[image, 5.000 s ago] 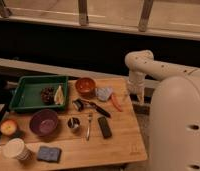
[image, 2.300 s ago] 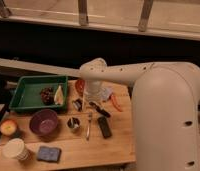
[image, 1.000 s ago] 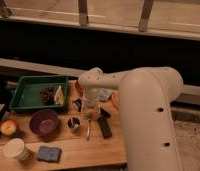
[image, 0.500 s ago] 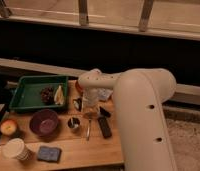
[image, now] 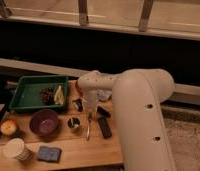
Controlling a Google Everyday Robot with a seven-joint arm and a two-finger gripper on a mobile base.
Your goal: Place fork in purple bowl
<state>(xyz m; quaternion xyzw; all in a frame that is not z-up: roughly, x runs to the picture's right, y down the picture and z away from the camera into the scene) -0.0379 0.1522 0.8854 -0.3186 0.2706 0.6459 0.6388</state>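
Observation:
The fork [image: 88, 128] is a slim silver piece lying flat on the wooden table [image: 78, 155], pointing near to far, just right of a small metal cup [image: 73, 123]. The purple bowl [image: 44, 122] stands to the left of that cup and looks empty. My gripper [image: 90, 109] hangs from the white arm [image: 138, 100] and points down right over the fork's far end. I cannot tell whether it touches the fork.
A black flat bar [image: 104, 128] lies right of the fork. A green tray [image: 24, 86] with grapes [image: 46, 94] and a pale fruit slice is at the back left. An apple [image: 8, 127], a white cup [image: 17, 148] and a blue sponge [image: 48, 153] are at the front left.
The arm has swung in from the right over the table's middle, and the gripper has come down over the fork's far end. The fork and the bowl have not moved.

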